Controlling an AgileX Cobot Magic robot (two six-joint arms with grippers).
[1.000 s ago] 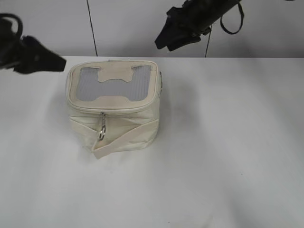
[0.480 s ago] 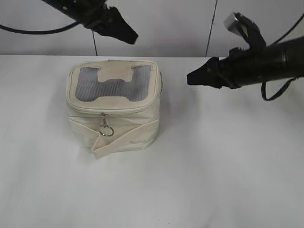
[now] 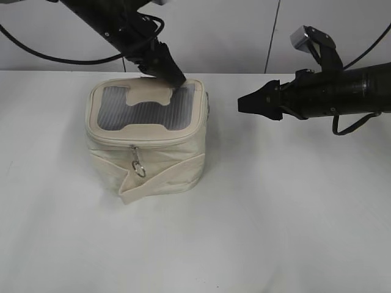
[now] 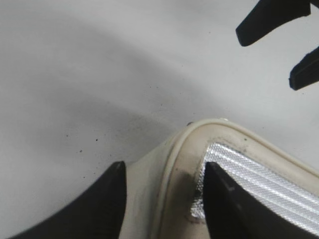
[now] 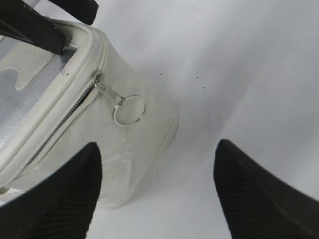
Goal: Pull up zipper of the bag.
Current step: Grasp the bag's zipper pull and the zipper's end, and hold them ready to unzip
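Note:
The cream-white bag (image 3: 146, 146) stands on the white table, lid up, with a grey window and an H-shaped patch. Its zipper (image 3: 131, 144) runs under the lid rim, and a silver ring pull (image 3: 139, 168) hangs at the front. My left gripper (image 3: 176, 82) is open at the lid's back right corner. In the left wrist view (image 4: 164, 167) its jaws straddle the lid rim (image 4: 172, 159). My right gripper (image 3: 243, 104) is open and empty, apart from the bag's right side. In the right wrist view (image 5: 158, 145) it faces the zipper (image 5: 60, 127) and the ring pull (image 5: 129, 110).
The white table (image 3: 275, 213) spreads round the bag. A flat strap (image 3: 162, 180) slants across the bag's front. A pale wall with dark vertical seams stands behind. The right gripper's fingertips (image 4: 269, 20) show in the left wrist view.
My left gripper has come down from above onto the lid's back right corner. My right gripper stays to the bag's right, but has moved across and a little lower. The front ring pull has swung slightly.

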